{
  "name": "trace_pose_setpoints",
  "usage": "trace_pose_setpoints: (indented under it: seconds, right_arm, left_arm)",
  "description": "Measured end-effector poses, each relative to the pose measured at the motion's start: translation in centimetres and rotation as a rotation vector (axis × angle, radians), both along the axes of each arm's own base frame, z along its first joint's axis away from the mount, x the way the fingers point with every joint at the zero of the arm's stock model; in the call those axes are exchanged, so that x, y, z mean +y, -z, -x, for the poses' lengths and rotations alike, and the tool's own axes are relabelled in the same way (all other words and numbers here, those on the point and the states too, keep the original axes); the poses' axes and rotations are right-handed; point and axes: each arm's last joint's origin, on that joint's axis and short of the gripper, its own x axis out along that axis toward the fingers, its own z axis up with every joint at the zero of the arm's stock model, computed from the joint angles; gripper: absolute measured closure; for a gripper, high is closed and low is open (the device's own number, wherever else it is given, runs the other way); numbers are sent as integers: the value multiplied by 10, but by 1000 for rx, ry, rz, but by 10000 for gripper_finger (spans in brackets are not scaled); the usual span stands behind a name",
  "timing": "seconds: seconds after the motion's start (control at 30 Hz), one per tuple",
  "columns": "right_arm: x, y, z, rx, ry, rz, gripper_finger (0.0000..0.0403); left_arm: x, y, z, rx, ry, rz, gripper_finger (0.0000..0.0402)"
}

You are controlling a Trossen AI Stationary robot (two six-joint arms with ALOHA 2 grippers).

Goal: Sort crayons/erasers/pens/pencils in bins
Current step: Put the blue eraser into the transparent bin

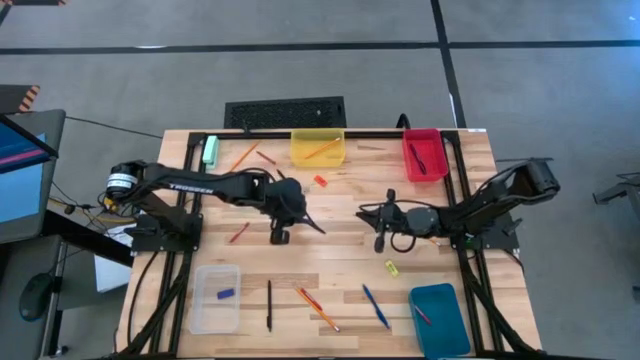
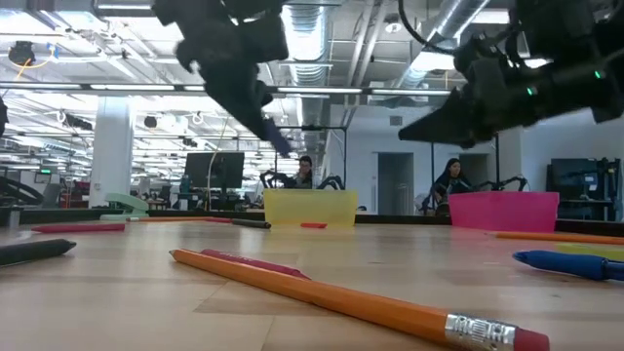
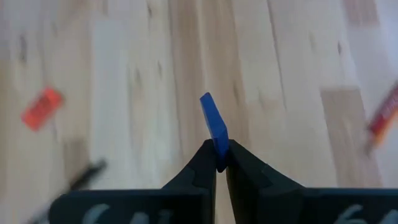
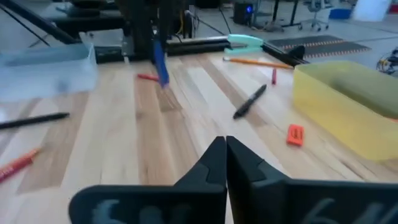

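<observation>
Wooden bench (image 1: 330,250) surface is seen with the sorting only partly done. Something orange, probably a pencil, is seen in the yellow bin (image 1: 318,150), a dark pen in the red bin (image 1: 423,155), a thin stick whose kind cannot be told in the teal bin (image 1: 438,318), and a blue eraser in the clear bin (image 1: 215,298). A blue eraser (image 3: 214,124) is pinched upright between the pressed-together fingers of the left gripper (image 3: 220,163), which is held above the middle of the bench, well apart from the clear bin; this piece is judged to be on its way to a bin. The right gripper (image 4: 225,146) is seen with its fingers pressed together on nothing, hanging over the bench to the right of centre. Left to be sorted are judged to be a red-orange eraser (image 1: 320,181) near the yellow bin, a yellow eraser (image 1: 391,268), a black pen (image 1: 269,305), a blue pen (image 1: 376,306), an orange pencil (image 1: 318,309) along the near edge, a crayon (image 1: 238,233) on the left and further sticks near the far edge.
</observation>
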Motion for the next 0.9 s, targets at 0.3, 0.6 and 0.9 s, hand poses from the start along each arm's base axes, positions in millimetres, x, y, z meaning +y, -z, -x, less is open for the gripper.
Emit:
trace_pose_setpoints:
  seconds: [0.3,0.6,0.9]
  right_arm:
    - [-5,19,-8,-24,26,3,398]
    - [-8,26,-10,-25,36,17,391]
    - [-8,27,-10,-11,36,22,399]
  left_arm:
    - [-34,-17,31,401,-110,74,392]
    - [-99,-34,78,764,-141,197,392]
    - [-140,-44,108,795,-195,336,397]
